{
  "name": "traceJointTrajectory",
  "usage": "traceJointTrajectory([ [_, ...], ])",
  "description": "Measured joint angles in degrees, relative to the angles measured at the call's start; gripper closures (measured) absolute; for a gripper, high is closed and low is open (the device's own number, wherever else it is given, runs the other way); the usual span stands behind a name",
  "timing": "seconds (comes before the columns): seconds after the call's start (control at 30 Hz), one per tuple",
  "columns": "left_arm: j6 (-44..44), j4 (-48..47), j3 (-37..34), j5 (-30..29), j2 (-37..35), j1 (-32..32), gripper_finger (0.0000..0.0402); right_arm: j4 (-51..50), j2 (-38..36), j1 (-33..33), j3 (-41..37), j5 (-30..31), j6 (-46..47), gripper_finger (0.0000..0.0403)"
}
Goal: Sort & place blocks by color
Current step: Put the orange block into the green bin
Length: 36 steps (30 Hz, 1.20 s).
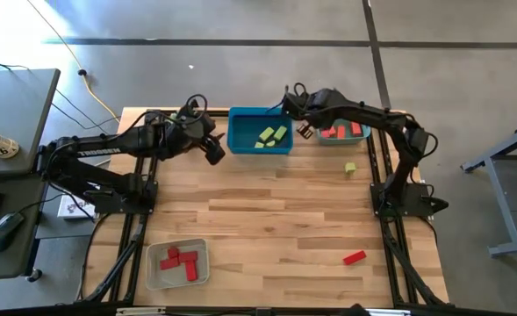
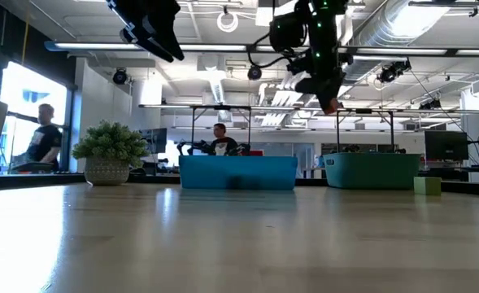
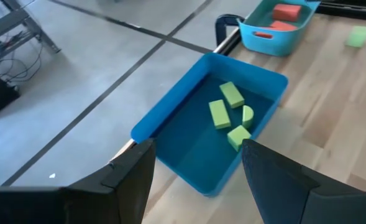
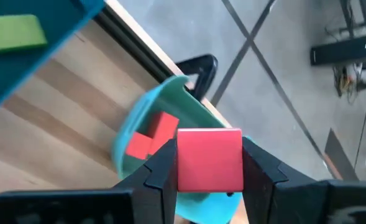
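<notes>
Right tool (image 4: 209,171) clamps a squarish red block (image 4: 209,158), face toward camera.

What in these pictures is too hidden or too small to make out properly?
- High view: the block held by the right hand is hidden under the arm; only the right wrist and low views show that red-orange block.
- Low view: what lies in the blue bin and the teal bin is hidden by their walls.
- Low view: the grey tray and the loose red block are out of the picture.
- High view: the small green block is too small to tell its shape.
</notes>
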Motion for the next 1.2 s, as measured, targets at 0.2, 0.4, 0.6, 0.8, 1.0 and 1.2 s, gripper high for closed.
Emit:
traceJointTrajectory([
  [0.2, 0.0, 0.0, 0.0, 0.0, 0.0, 1.8, 0.0174, 0.2, -1.2, -3.2, -5.3, -0.8, 2.3, 0.0297],
  [0.4, 0.0, 0.3, 0.0, 1.6, 0.0, 2.9, 0.0174, 8.7, -8.7, -6.2, -20.8, -0.3, 4.8, 0.0297],
  [0.6, 0.0, 2.5, 0.0, 1.7, 0.0, 3.0, 0.0174, 23.8, -16.8, -10.6, -31.5, -2.4, 5.1, 0.0297],
  [0.8, 2.5, 4.4, 0.0, 1.7, 0.0, 3.0, 0.0174, 36.7, -19.8, -15.7, -39.6, -9.9, 4.0, 0.0293],
  [1.0, 3.0, 5.4, 0.0, 1.7, 0.0, 3.0, 0.0174, 43.5, -19.5, -20.6, -44.5, -14.4, 2.6, 0.0284],
  [1.2, 3.0, 5.3, 0.0, 1.3, 0.0, 3.0, 0.0174, 46.4, -19.5, -24.6, -45.4, -19.3, 2.5, 0.0281],
])
